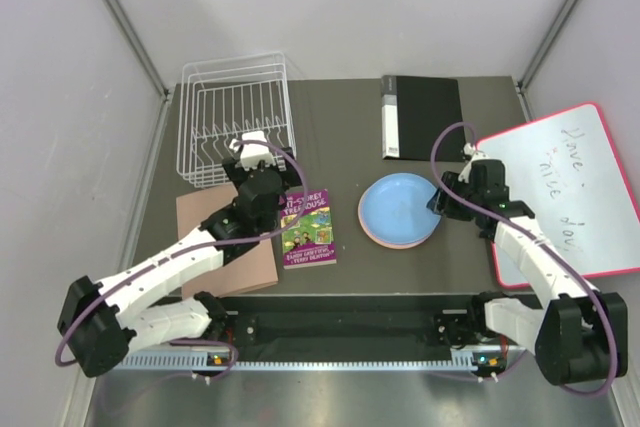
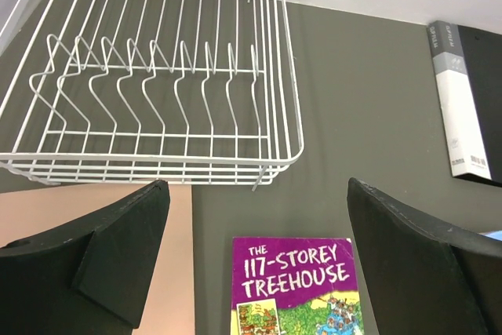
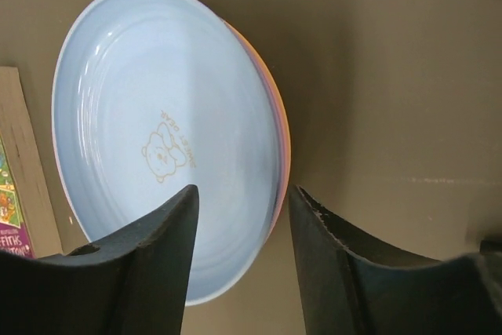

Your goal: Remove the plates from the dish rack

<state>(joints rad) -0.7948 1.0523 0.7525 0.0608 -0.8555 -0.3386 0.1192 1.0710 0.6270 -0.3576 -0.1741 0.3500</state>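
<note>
Dish rack: the white wire dish rack (image 1: pixel 236 97) (image 2: pixel 157 92) stood on the dark table (image 1: pixel 340 147), its upright prongs in plain view from the left wrist camera.
Plates: the stack of plates (image 1: pixel 400 244) lay flat on the table well to the right of the dish rack and nearer the arms than it.
Top plate: the light blue plate (image 1: pixel 398 205) (image 3: pixel 165 139) lay face up, a faint bear outline at its centre.
Lower plates: orange and pink edges showed under its rim; how many lay there could not be told.
Left end effector: the left end effector (image 1: pixel 250 147) (image 2: pixel 257 186) hung just beside the near edge of the dish rack, fingers spread wide and holding nothing.
Right end effector: the right end effector (image 1: pixel 445 197) (image 3: pixel 243 194) hung far right of the dish rack, at the stack's right rim, fingers parted; contact with the rim could not be told.
Book: a purple book (image 1: pixel 307 227) (image 2: pixel 294 288) lay near the dish rack's near right corner.
Board: a tan board (image 1: pixel 225 247) (image 2: pixel 47 209) lay just nearer than the dish rack.
Binder: a black binder (image 1: pixel 420 117) (image 2: pixel 467 100) lay to the right of the dish rack, apart from it.
Whiteboard: a red-edged whiteboard (image 1: pixel 565 192) lay farthest right of the dish rack.
</note>
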